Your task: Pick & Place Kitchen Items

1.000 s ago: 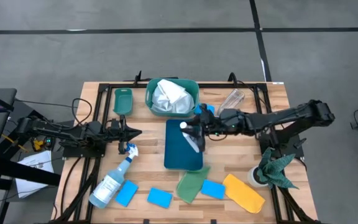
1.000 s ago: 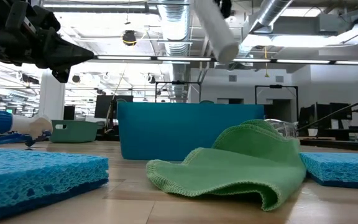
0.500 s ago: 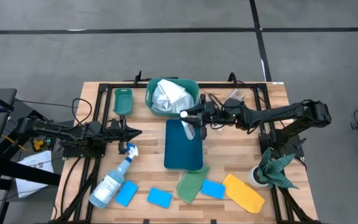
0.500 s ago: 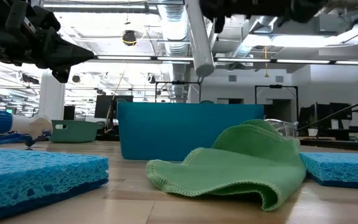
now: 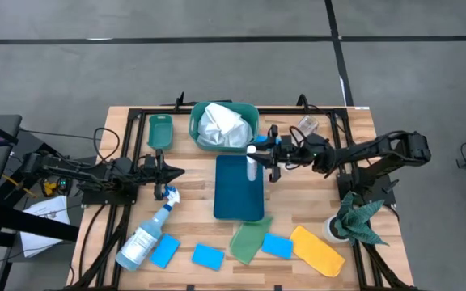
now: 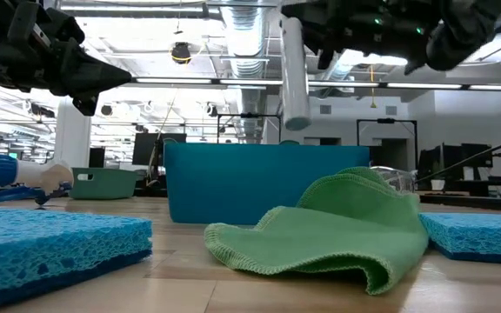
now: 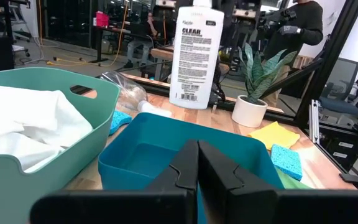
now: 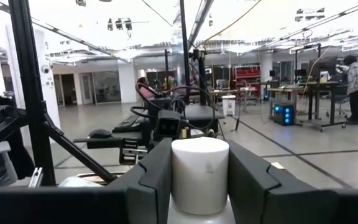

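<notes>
Left gripper (image 5: 176, 172): fingers pressed together on nothing, hovering over the wooden slatted table (image 5: 354, 129), just above the spray bottle's head.
Clear spray bottle with blue trigger (image 5: 146, 236): lying on its side at the table's near left.
Small blue rectangular sponges (image 5: 208, 257): three lie along the near edge, apart from one another.
Small green oblong tray (image 5: 160, 130): far left, beside the round tub.
Teal round tub (image 5: 203, 111): holds a crumpled white cloth (image 5: 221, 126).
Dark blue rectangular bin (image 5: 239, 187): centre of the table, nothing visible inside.
White cylindrical bottle with printed label (image 7: 195, 55): upright in the air over the bin's far end.
Right gripper (image 5: 267, 153): fingers clamped on the white bottle's cap end.
Light-green cloth (image 5: 249, 239): crumpled, just in front of the bin.
Yellow cloth (image 5: 318, 250): near right.
</notes>
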Tool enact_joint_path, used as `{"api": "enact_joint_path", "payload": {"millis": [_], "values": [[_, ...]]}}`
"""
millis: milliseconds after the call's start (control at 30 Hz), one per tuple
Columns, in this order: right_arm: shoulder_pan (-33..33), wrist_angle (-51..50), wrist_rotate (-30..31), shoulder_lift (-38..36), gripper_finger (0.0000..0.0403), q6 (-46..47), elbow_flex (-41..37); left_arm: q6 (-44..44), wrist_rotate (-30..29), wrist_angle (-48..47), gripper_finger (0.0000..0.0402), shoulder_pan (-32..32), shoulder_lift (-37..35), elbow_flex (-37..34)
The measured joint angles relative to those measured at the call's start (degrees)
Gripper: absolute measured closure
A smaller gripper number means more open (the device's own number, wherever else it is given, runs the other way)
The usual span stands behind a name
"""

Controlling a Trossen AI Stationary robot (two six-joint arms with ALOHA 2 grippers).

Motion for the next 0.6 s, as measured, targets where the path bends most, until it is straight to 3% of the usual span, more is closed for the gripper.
{"api": "enact_joint_path", "payload": {"millis": [367,600], "values": [[-0.1,9.1,2.5,0.5,0.0295,-1.2,-7.9,0.0,0.0,0.0,0.0401,0.0,0.0,0.0],[-0.5,24.4,2.5,10.6,0.0295,-0.3,-8.6,0.0,0.0,0.0,0.0401,0.0,0.0,0.0]]}}
